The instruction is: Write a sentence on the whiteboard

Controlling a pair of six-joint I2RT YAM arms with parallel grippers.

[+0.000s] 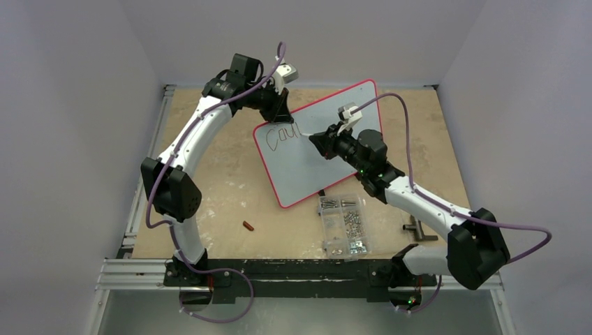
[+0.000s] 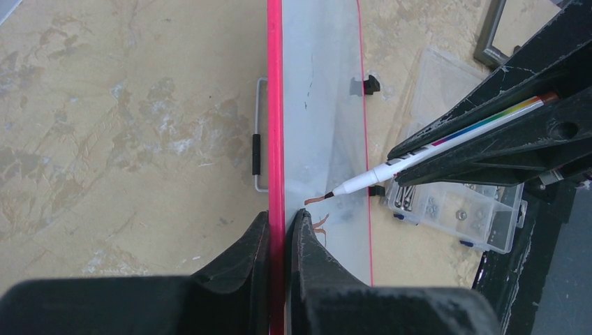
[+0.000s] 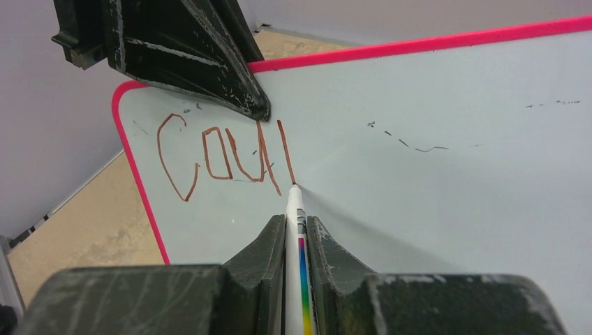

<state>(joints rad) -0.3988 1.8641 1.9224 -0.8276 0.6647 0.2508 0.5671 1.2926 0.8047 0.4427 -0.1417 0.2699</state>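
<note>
Sentence (image 3: 230,157) beyond "Cou" unclear at marker (image 3: 294,204) tip.

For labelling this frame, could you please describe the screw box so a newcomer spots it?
Find the large pink-rimmed whiteboard. Just below its lower edge in the top view lies the screw box. Unlike the dark tool to its right, it is clear plastic with compartments of silvery screws.
</note>
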